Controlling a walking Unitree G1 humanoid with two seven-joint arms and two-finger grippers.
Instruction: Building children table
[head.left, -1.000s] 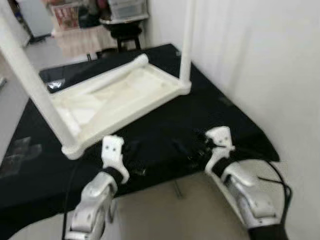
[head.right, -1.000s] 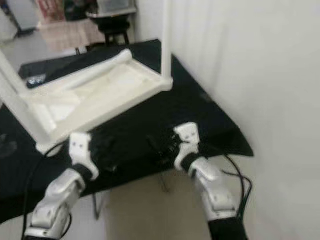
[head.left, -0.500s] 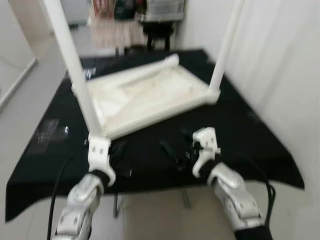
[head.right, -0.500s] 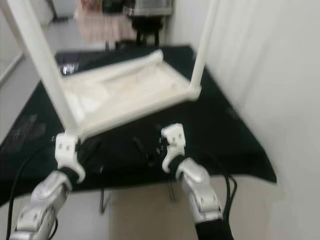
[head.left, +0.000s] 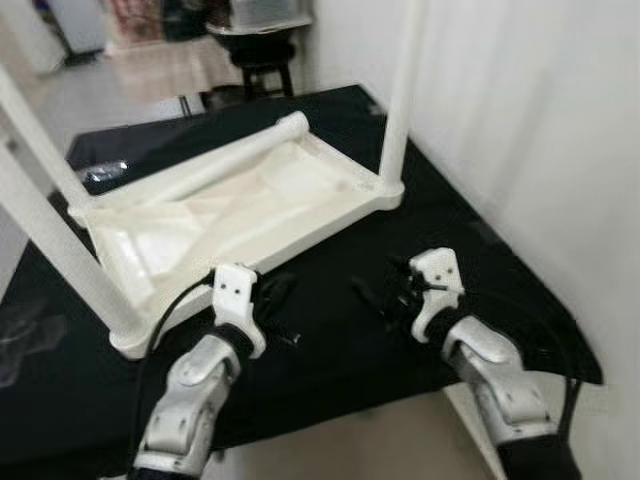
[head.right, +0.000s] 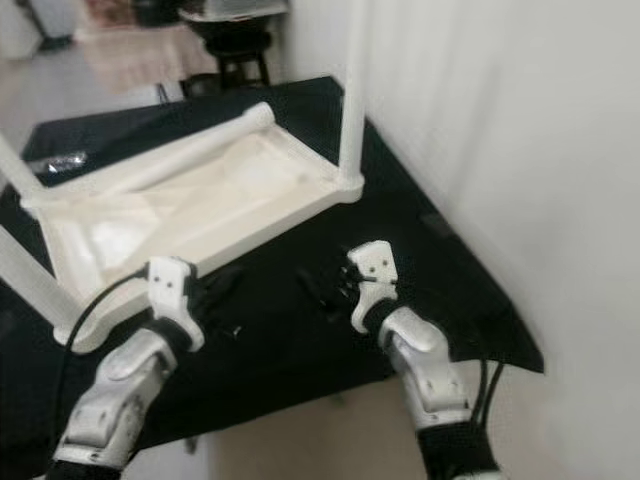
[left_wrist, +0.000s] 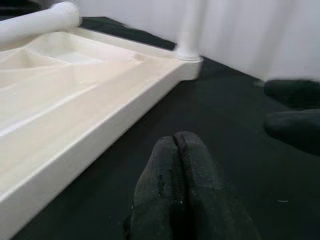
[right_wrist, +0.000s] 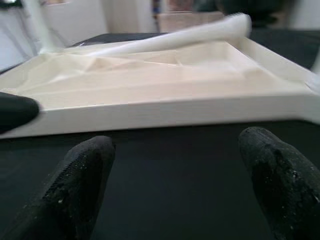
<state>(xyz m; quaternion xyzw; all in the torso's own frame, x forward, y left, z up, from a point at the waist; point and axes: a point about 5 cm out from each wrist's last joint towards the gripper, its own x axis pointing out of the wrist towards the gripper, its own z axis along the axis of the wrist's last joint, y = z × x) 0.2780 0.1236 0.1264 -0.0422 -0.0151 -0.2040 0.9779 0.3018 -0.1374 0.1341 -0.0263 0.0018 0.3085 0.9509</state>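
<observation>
We record the upturned white table (head.left: 250, 205) on the black cloth (head.left: 450, 215), left gripper (left_wrist: 175, 145) clenched empty, right gripper (right_wrist: 170, 165) spread open, both just before it.

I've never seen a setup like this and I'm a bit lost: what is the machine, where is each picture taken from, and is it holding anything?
This is a humanoid robot with two silver arms. The two wide pictures come from cameras in its head, looking down. The close pictures come from its wrists.

A white children's table lies upside down on a black-covered work table, three legs sticking up, a fourth leg lying on it.

The left gripper is shut and the right gripper is open. Both hover above the cloth, holding nothing.
</observation>
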